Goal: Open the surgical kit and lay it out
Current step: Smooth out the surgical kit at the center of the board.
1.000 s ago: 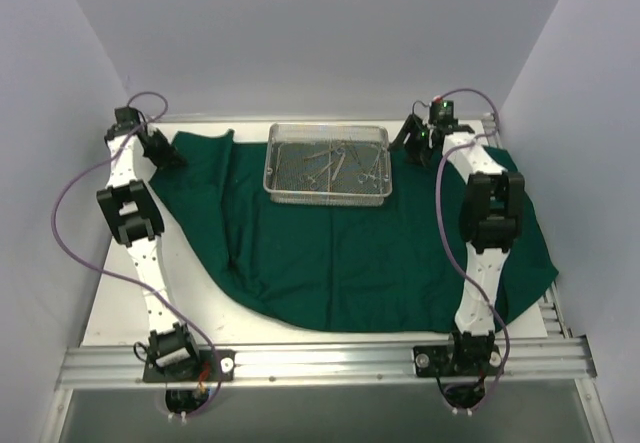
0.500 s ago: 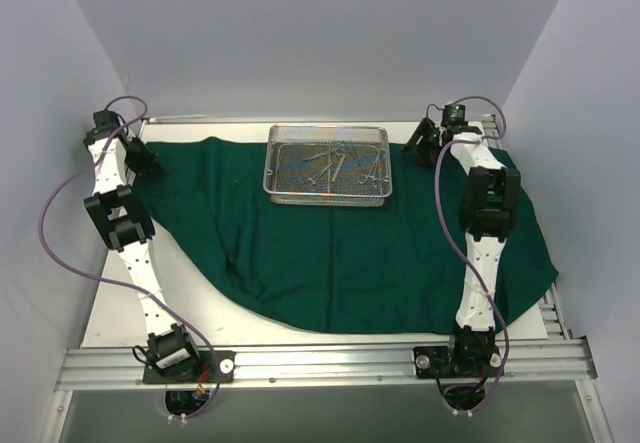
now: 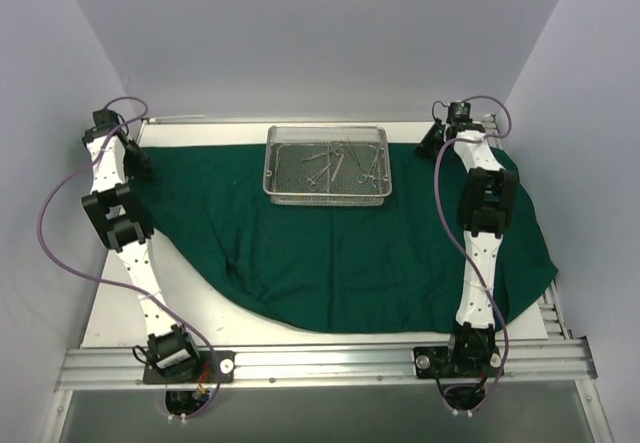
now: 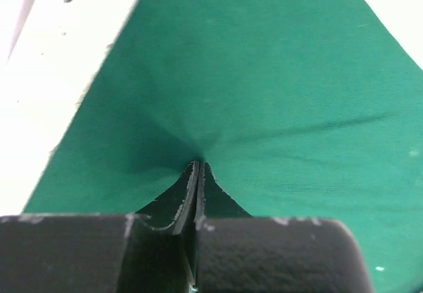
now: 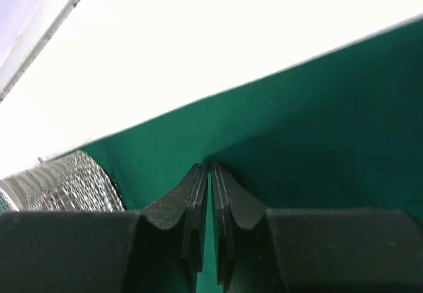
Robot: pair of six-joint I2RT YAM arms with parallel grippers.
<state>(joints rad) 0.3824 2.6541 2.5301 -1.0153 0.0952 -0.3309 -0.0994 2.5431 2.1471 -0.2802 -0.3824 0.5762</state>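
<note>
The dark green cloth (image 3: 340, 253) lies spread over the table. On its back middle stands the silver wire-mesh tray (image 3: 326, 196), with several slim steel instruments (image 3: 335, 163) lying inside. At the far left back, my left gripper (image 3: 137, 160) is shut on the cloth's corner. In the left wrist view the cloth (image 4: 264, 75) puckers into the closed tips of that gripper (image 4: 198, 164). At the back right, my right gripper (image 3: 430, 143) has its jaws drawn to a thin slit, pinching the cloth's edge (image 5: 317, 108) at the tips (image 5: 210, 167). The tray's corner (image 5: 66, 184) shows to its left.
White tabletop (image 3: 110, 303) shows left of the cloth and along the back edge (image 5: 198, 48). Pale enclosure walls stand close on the left, right and back. An aluminium rail (image 3: 320, 363) runs along the near edge. Purple cables loop off both arms.
The left gripper pulled the cloth's corner out to the left, flattening it. The right gripper moved to the back right, and its jaws closed on the cloth's edge.
</note>
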